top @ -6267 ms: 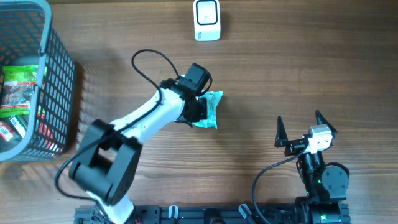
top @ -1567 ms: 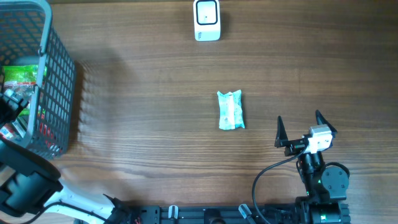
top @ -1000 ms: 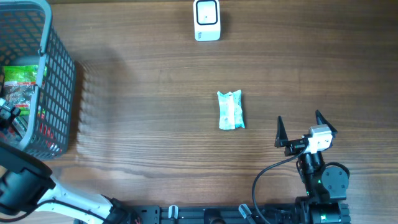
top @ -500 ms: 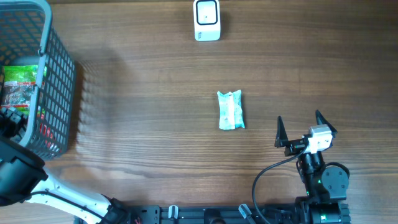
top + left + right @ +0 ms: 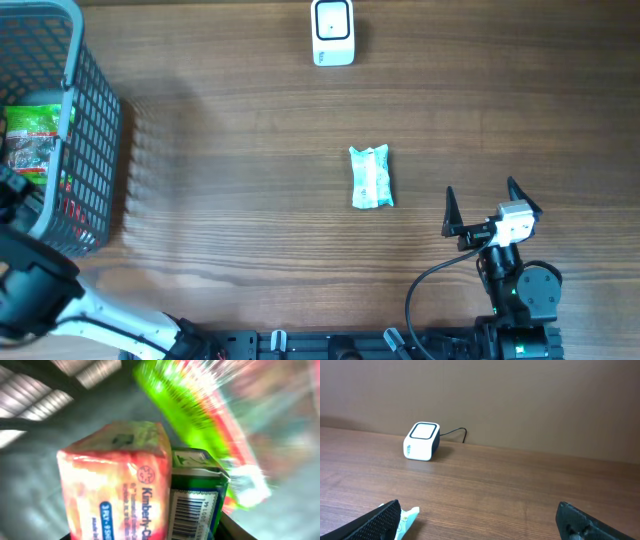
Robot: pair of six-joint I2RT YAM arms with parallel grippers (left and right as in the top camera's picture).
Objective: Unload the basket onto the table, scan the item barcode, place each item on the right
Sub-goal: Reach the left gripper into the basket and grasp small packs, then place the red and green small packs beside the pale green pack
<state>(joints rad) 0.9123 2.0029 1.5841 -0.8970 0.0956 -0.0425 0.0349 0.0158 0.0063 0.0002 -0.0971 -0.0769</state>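
The left arm (image 5: pixel 35 295), which was holding the teal packet (image 5: pixel 371 177) at mid-counter some seconds ago, is now reaching out at the far left into the basket (image 5: pixel 98 130), and the packet is lying alone on the counter (image 5: pixel 250 210). It is sitting between the scanner (image 5: pixel 332 32) and the right arm (image 5: pixel 520 285), well apart from both.

That packet is looking finished with, though whether it was scanned I cannot tell. By my judgement a next pick is getting under way, and carrying it to the scanner and showing its barcode are still waiting.

Counting down in size: one counter, one basket, two arms, one scanner, one packet outside the basket. The left wrist view is showing three things in the basket: an orange tissue pack (image 5: pixel 115 485), touching a green box (image 5: pixel 197 495) whose barcode is facing the camera, and a green-and-red packet (image 5: pixel 200 425) behind them.

The right arm's jaws are standing spread wide, gripping nothing. The left arm's jaws are not showing clearly, so I cannot tell their state.
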